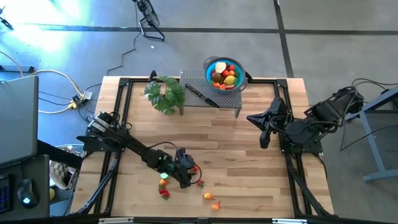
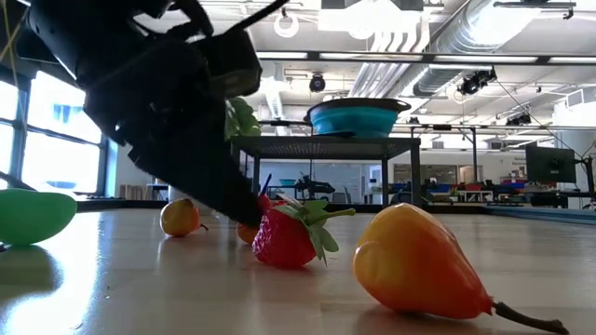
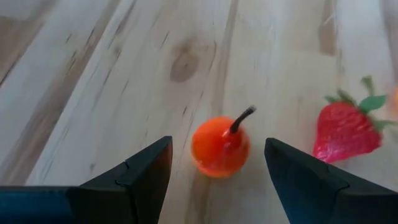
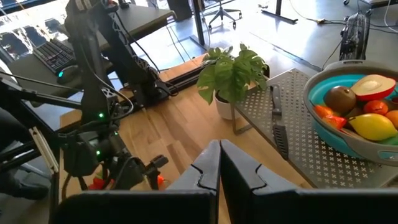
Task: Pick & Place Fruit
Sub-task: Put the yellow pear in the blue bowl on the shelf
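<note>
An orange-red round fruit with a dark stem (image 3: 219, 146) lies on the wooden table between the open fingers of my left gripper (image 3: 217, 171); neither finger touches it. In the high view my left gripper (image 1: 188, 177) is low over the table's near middle. A red strawberry (image 3: 347, 130) lies just beside the fruit. More fruit lies around: a green lime (image 2: 33, 216), a small yellow fruit (image 2: 180, 218) and a yellow-orange pear shape (image 2: 419, 265). The blue bowl (image 1: 214, 64) holds several fruits. My right gripper (image 4: 219, 168) hangs shut, high over the table's right side.
The bowl stands on a metal mesh rack (image 1: 199, 96) at the table's far edge, with a black-handled knife (image 1: 200, 95) on it and a leafy green plant (image 1: 165, 94) to its left. Bare wood stretches across the table's middle (image 1: 230, 149).
</note>
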Controlling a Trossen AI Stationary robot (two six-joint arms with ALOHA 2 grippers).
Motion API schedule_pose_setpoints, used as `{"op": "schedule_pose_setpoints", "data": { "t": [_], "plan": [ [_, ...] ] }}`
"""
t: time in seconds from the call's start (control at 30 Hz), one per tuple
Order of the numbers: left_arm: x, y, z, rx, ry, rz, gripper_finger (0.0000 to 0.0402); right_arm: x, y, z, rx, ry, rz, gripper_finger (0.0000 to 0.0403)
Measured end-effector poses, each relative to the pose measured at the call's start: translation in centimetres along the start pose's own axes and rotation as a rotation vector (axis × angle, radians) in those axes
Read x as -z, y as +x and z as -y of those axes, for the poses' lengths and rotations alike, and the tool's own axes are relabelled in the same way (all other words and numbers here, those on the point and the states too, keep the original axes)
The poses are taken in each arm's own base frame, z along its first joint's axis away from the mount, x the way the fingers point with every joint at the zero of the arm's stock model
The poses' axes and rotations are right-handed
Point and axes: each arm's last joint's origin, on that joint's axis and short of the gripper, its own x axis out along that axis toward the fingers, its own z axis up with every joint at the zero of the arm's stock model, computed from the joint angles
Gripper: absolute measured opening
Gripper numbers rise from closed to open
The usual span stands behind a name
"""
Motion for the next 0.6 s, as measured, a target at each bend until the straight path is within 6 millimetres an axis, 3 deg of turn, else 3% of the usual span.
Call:
{"op": "schedule_pose_setpoints", "data": {
  "t": [0.6],
  "plan": [
    [0.57, 0.54, 0.13, 0.012, -0.03, -0.022, 0.0248, 0.13, -0.01, 0.09, 0.004, -0.006, -0.012, 0.0003]
  ]
}}
